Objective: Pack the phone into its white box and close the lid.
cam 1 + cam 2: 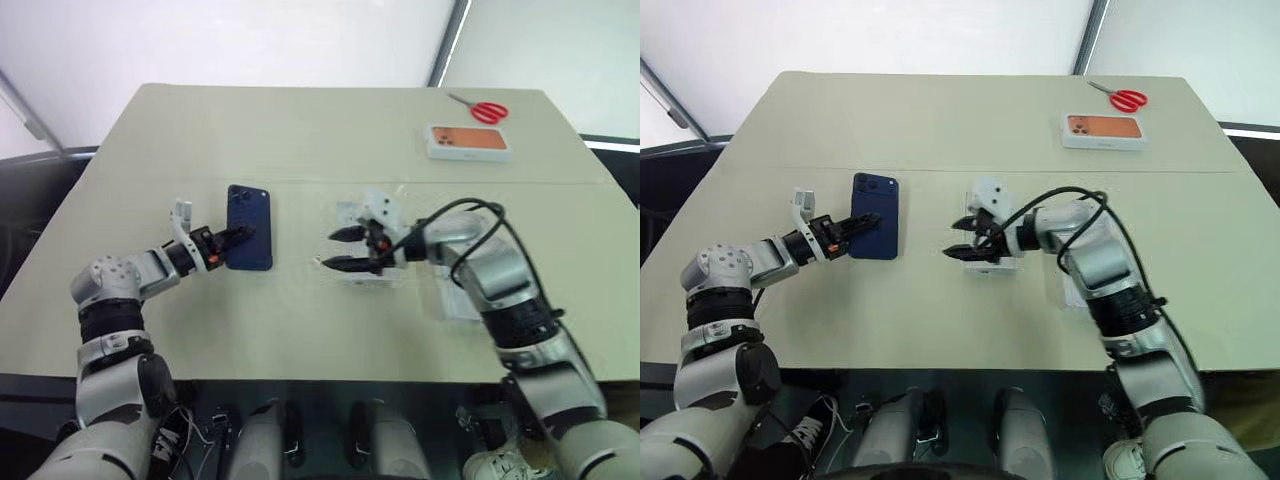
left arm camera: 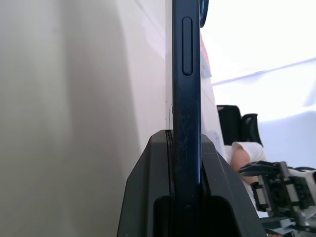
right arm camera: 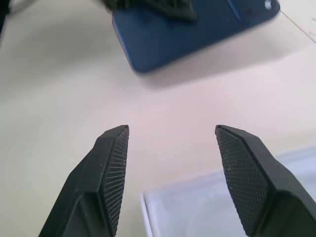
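Note:
The dark navy phone (image 1: 250, 228) is pinched by its long edge in my left gripper (image 1: 236, 238), which is shut on it. It is held flat just above the tabletop, left of the table's centre, and casts a shadow on the tabletop. In the left wrist view the phone (image 2: 186, 98) runs edge-on between the fingers. My right gripper (image 1: 336, 249) is open and empty, its fingertips (image 3: 117, 148) pointing toward the phone (image 3: 187, 34). It hovers over the near corner of the shallow white box (image 3: 197, 207). A second pale white piece, probably the lid (image 1: 462, 302), lies partly hidden under my right forearm.
A white box with an orange phone picture (image 1: 468, 142) lies at the far right of the beige table (image 1: 300, 130). Red-handled scissors (image 1: 488, 110) lie just beyond it. The table's front edge runs close to my arms.

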Robot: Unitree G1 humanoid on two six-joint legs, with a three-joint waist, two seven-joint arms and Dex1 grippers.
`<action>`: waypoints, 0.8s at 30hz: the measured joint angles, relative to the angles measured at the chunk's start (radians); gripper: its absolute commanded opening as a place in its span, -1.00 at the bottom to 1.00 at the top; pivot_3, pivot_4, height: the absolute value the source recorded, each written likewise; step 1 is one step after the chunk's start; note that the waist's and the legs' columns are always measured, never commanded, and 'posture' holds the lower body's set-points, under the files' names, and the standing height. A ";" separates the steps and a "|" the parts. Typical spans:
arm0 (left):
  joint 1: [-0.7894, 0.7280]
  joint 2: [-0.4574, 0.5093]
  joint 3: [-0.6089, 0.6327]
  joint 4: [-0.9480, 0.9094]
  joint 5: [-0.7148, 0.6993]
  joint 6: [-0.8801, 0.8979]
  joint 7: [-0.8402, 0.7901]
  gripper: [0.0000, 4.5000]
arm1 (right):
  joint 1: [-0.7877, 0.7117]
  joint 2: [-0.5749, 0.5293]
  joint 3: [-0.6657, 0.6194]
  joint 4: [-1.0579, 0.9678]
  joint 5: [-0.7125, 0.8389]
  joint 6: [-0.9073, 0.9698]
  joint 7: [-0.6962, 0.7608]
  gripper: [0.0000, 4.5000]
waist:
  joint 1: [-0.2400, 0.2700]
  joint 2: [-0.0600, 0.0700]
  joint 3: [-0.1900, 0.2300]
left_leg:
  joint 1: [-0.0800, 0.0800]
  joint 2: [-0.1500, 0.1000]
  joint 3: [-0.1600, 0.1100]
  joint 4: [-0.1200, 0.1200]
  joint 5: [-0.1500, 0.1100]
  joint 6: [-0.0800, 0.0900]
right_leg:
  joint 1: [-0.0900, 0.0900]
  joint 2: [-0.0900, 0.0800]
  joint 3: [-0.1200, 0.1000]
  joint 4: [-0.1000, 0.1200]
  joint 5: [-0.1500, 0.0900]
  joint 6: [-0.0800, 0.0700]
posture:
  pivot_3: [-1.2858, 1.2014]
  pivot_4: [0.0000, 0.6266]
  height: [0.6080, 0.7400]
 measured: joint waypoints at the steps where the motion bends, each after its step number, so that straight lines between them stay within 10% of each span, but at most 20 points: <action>1: 0.010 -0.011 0.010 -0.016 -0.013 0.003 0.017 -1.00 | 0.013 -0.034 0.009 -0.008 -0.010 -0.034 0.024 0.28 | 0.000 0.000 0.000 | 0.000 0.000 0.000 0.000 0.000 0.000 | 0.000 0.000 0.000 0.000 0.000 0.000 | 0.03 -0.52 0.96; 18: 0.046 -0.082 0.070 -0.108 -0.139 0.092 0.170 -1.00 | 0.062 -0.118 0.094 0.159 -0.174 -0.286 0.048 0.28 | 0.006 -0.002 0.001 | 0.000 0.000 0.000 0.001 0.000 0.000 | 0.001 0.000 0.000 0.000 0.000 0.000 | 0.03 -0.52 0.96; 24: 0.066 -0.083 0.058 -0.116 -0.142 0.093 0.178 -1.00 | 0.051 -0.090 0.093 0.168 -0.185 -0.304 0.040 -0.53 | 0.006 -0.002 0.001 | 0.001 0.000 0.000 0.001 0.000 0.000 | 0.002 0.000 0.000 0.000 0.000 0.000 | 0.03 -0.52 0.96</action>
